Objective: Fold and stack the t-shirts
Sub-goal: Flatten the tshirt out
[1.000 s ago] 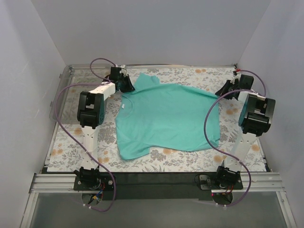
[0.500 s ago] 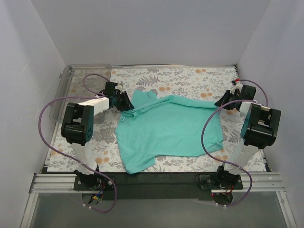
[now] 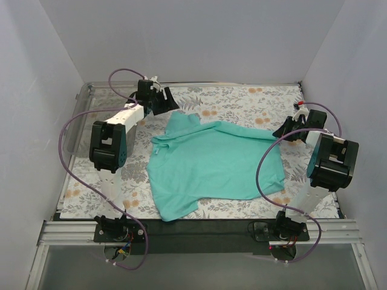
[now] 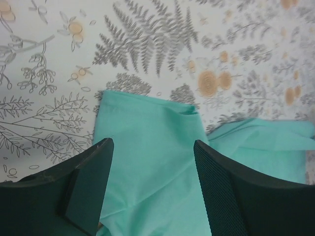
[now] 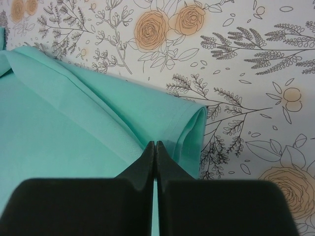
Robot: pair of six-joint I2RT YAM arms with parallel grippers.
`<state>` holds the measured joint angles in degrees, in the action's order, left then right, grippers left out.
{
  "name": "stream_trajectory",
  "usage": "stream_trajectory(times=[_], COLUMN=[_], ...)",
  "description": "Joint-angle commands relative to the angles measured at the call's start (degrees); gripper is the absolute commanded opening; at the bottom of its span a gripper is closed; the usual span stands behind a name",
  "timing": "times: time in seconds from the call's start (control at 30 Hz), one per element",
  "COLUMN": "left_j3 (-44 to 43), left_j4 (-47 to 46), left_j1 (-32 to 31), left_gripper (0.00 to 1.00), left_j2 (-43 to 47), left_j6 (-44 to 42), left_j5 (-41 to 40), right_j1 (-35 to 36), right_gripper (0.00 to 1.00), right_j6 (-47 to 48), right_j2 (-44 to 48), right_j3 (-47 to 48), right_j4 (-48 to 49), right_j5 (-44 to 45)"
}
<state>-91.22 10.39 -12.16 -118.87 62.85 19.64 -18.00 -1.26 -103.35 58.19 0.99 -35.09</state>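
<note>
One teal-green t-shirt point(image 3: 214, 160) lies spread on the floral table cover, with its collar toward the left. My left gripper point(image 3: 166, 103) hovers open above the shirt's far-left sleeve point(image 4: 147, 162). Its fingers point(image 4: 93, 167) are partly open and hold nothing. My right gripper point(image 3: 283, 131) is at the shirt's far-right corner. In the right wrist view its jaws point(image 5: 156, 143) are pressed together on the folded fabric edge point(image 5: 194, 123), and teal cloth shows between the fingers.
A clear plastic bin point(image 3: 81, 106) stands along the left wall beside the left arm. Bare floral table cover point(image 3: 242, 99) stretches behind the shirt. White walls close in on three sides, and purple cables loop from both arms.
Both grippers first dragged the shirt toward the near edge. The left gripper then opened, let go of the sleeve and moved toward the far side. The right gripper stayed shut.
</note>
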Motion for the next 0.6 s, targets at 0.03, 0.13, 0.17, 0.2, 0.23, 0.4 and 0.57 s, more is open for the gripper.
stream_trajectory(times=[0.03, 0.13, 0.17, 0.2, 0.23, 0.4, 0.57], left_j3=[-6.15, -10.98, -11.87, -12.75, -14.23, -17.67, -18.73], left_j4=[5.16, 5.95, 6.22, 6.65, 6.83, 8.41, 10.08], left_j1=[0.12, 0.03, 0.03, 0.03, 0.03, -0.58, -1.54], left_gripper=[0.61, 0.61, 0.61, 0.61, 0.61, 0.6, 0.54], left_j2=[-6.98, -11.36, -12.17, -12.96, -13.84, -17.53, -19.21], left_j6=[-2.64, -2.82, -2.82, -2.91, -2.82, -4.05, -6.16], left_j5=[-1.79, -1.79, -1.71, -1.88, -2.06, -2.32, -2.23], right_j1=[-0.54, -0.55, -0.55, -0.55, -0.55, -0.81, -1.16], right_gripper=[0.01, 0.01, 0.01, 0.01, 0.01, 0.01, 0.01], right_j6=[0.99, 0.99, 0.91, 0.82, 0.82, 0.64, 0.47], right_j2=[-0.1, -0.27, -0.36, -0.45, -0.62, -0.89, -1.15], right_j3=[0.69, 0.96, 0.96, 1.04, 1.04, 0.78, 0.96], right_j4=[0.15, 0.15, 0.15, 0.15, 0.15, 0.15, 0.06], right_j5=[-2.26, -2.52, -2.53, -2.61, -2.79, -3.05, -3.4])
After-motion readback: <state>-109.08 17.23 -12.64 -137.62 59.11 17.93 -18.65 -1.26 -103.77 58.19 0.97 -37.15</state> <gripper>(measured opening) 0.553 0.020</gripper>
